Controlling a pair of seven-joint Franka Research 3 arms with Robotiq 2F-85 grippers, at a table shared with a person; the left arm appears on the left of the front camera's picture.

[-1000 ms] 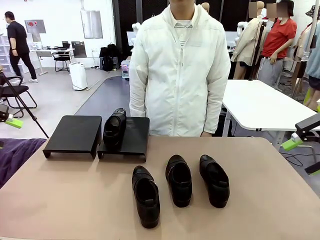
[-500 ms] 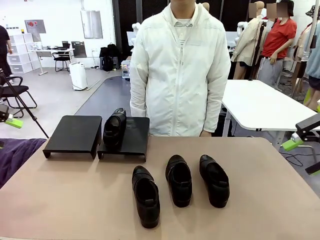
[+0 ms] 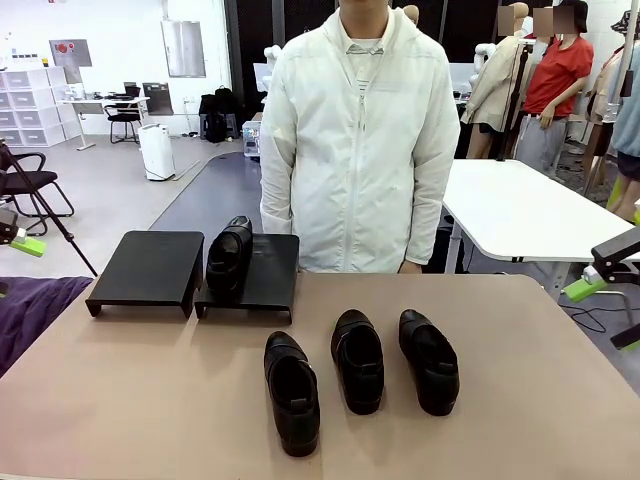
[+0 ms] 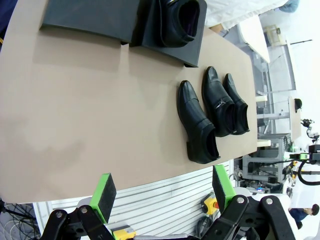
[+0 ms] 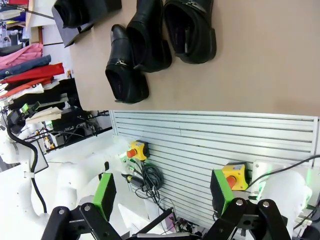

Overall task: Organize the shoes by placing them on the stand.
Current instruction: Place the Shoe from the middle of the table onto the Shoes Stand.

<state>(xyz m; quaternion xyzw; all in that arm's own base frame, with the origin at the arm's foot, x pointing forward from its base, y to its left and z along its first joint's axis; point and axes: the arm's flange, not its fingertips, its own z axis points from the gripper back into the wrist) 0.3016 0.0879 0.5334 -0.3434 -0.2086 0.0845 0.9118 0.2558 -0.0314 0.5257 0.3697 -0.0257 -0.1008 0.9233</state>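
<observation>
Front view, clock face laid on the table (image 3: 140, 400) with 12 o'clock at the person (image 3: 358, 140) standing at the far edge. Two black stands sat side by side at about 11 o'clock, touching or nearly so: the left stand (image 3: 150, 265) bare, the right stand (image 3: 275, 275) carrying one shoe (image 3: 229, 258) on its 9 o'clock half. Three more shoes lay on the table surface in a loose row between the centre and 3 o'clock, toes toward 12 o'clock and heels toward 6 o'clock. The left shoe (image 3: 292, 392) lay nearest the 6 o'clock edge; the middle shoe (image 3: 358, 360) and the right shoe (image 3: 429, 360) lay just beside each other, slightly farther toward 12 o'clock. All three were apart from the stands, the left shoe's toe close to the right stand. A purple cloth (image 3: 35, 310) lay off the table's 9 o'clock edge. The left gripper (image 4: 164, 190) was released, its green pads (image 4: 105, 192) spread wide with only air between them, and it hung beyond the table edge, well apart from every shoe. The right gripper (image 5: 162, 191) was likewise released, pads wide apart, off the table on the 3 o'clock side and touching no shoe. The person's hands were hidden behind the table edge and could not be made out.
</observation>
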